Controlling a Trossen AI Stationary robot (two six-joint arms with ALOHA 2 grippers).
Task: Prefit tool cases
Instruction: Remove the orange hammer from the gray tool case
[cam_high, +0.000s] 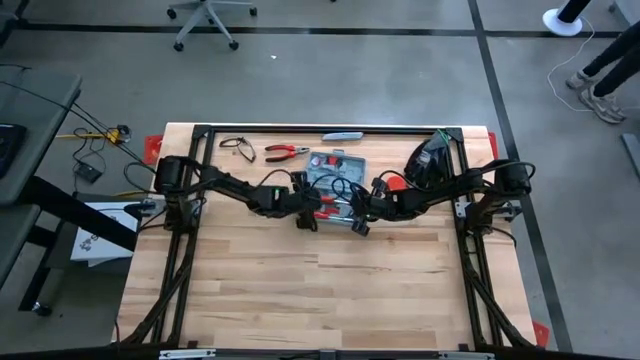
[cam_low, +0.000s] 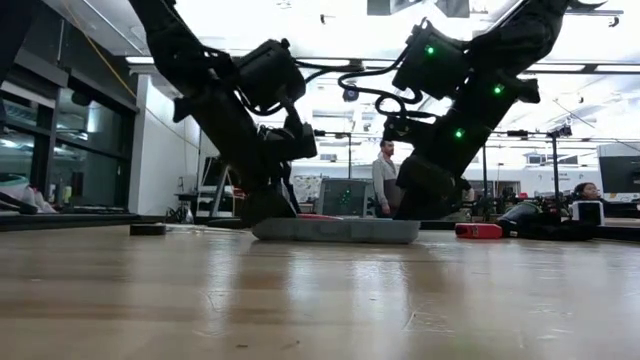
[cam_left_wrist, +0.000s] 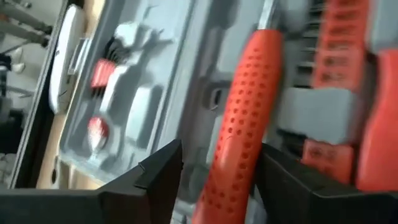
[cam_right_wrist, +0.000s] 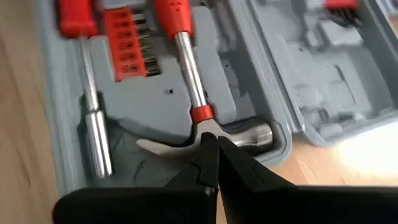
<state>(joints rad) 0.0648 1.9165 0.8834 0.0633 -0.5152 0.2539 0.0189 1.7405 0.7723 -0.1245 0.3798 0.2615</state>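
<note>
The grey-blue tool case (cam_high: 335, 178) lies open and flat on the far middle of the table, both moulded halves up. In its near half lie a red-handled hammer (cam_right_wrist: 186, 56), a screwdriver (cam_right_wrist: 90, 106) and a red bit holder (cam_right_wrist: 127, 37). My left gripper (cam_left_wrist: 217, 163) is open over the case's left part; its fingers stand on either side of the hammer's red handle (cam_left_wrist: 242, 112), and I cannot tell whether they touch it. My right gripper (cam_right_wrist: 211, 146) is shut, its tips at the hammer's steel head (cam_right_wrist: 245, 134). My right gripper has its shut fingertips against the hammer's head where the shaft joins it (cam_right_wrist: 208, 127). The fingers slant down from the table's right side. The hammer lies flat in its slot in the case's near half.
Red pliers (cam_high: 286, 152), black glasses (cam_high: 236, 145) and a utility knife (cam_high: 343, 135) lie along the far edge. A black object (cam_high: 430, 160) sits at the far right. The near half of the wooden table (cam_high: 320, 290) is bare. A person (cam_low: 384, 180) stands in the room behind.
</note>
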